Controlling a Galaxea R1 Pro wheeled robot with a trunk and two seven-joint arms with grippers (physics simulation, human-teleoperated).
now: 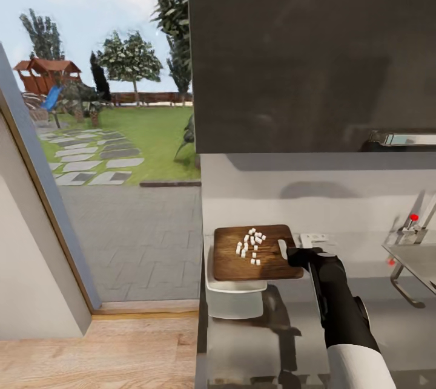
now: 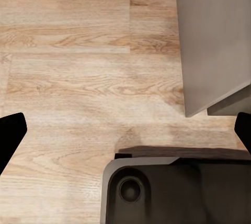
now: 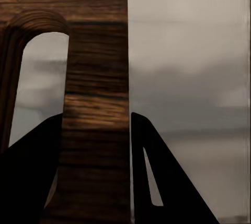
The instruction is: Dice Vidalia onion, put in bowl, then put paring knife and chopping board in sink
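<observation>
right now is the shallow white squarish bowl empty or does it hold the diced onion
Cannot tell: the brown wooden chopping board, held by the right gripper, covers most of the bowl. The small white diced onion pieces lie on the board.

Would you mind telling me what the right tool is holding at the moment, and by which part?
The right tool grips the chopping board by its handle end, beside the slot, holding it over the bowl.

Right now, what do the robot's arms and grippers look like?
The right arm is glossy black and rounded with a white cuff-like segment nearer the body. The right gripper has flat black tapered fingers, one with a narrow slot. The left gripper shows black fingertips. No cables or markings visible.
</observation>
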